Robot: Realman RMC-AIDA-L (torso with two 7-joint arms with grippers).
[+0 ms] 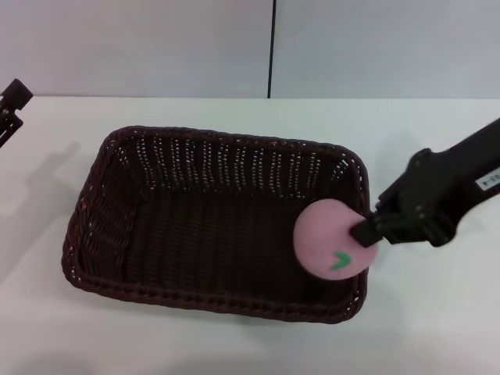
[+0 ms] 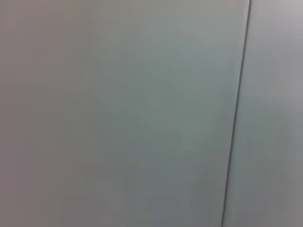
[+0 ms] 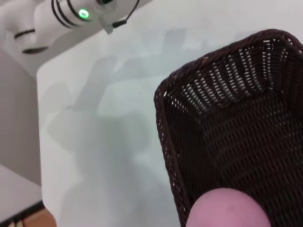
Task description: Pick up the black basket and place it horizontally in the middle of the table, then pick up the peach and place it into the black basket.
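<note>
The black basket [image 1: 117, 195] lies lengthwise across the middle of the white table [image 1: 437, 328]; its rim also shows in the right wrist view [image 3: 163, 127]. My right gripper [image 1: 366, 233] is shut on the pale pink peach [image 1: 332, 238] and holds it over the basket's right end, above the rim. The peach shows a green mark in the head view and fills the near edge of the right wrist view [image 3: 227, 208]. My left gripper [image 1: 12, 101] is parked at the far left edge of the table.
A grey wall with a dark vertical seam [image 1: 272, 47] stands behind the table. The left wrist view shows only this wall and its seam [image 2: 236, 113]. The robot's white body [image 3: 57, 19] shows beyond the table in the right wrist view.
</note>
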